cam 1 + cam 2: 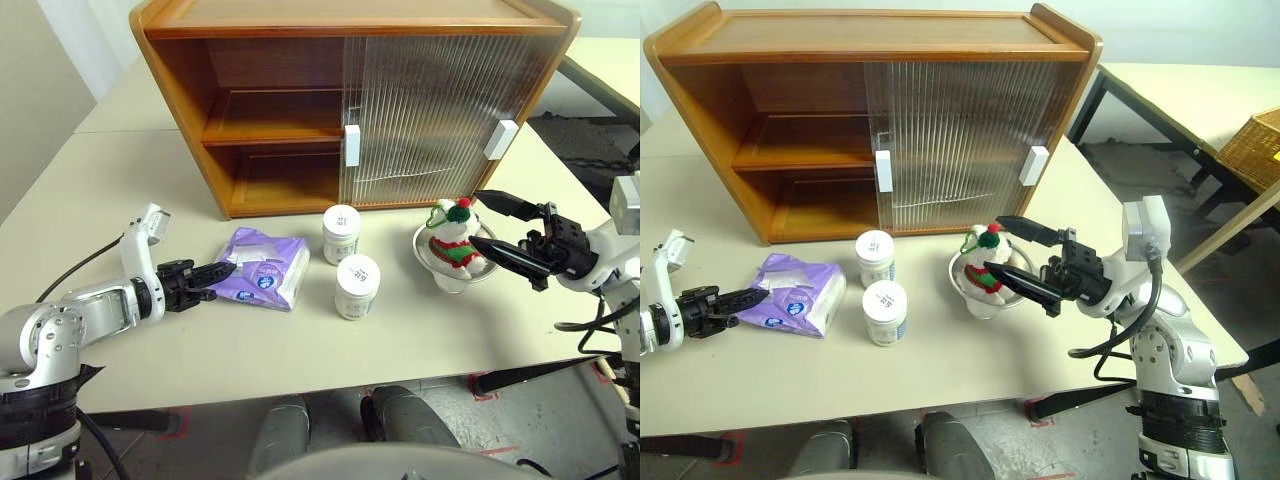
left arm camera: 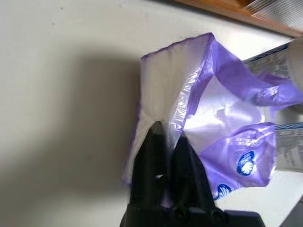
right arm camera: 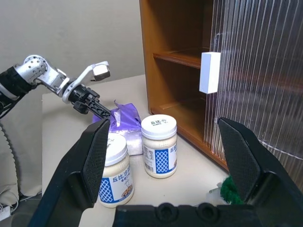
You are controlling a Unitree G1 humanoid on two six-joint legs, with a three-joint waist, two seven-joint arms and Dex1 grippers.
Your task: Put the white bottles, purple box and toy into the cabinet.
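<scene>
Head view: left gripper (image 1: 222, 270) is pinched on the purple box's (image 1: 266, 266) near edge, ready for lifting toward the cabinet (image 1: 270, 120). Right gripper (image 1: 497, 226) stands spread beside the toy (image 1: 455, 240). Left wrist view: fingers (image 2: 154, 156) clamp the wrapper.

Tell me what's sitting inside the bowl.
The toy sits in the bowl, on the table in front of the cabinet: white plush, red and green clothes, red-tipped hat. Its lower part and the bowl's bottom are hidden.
</scene>
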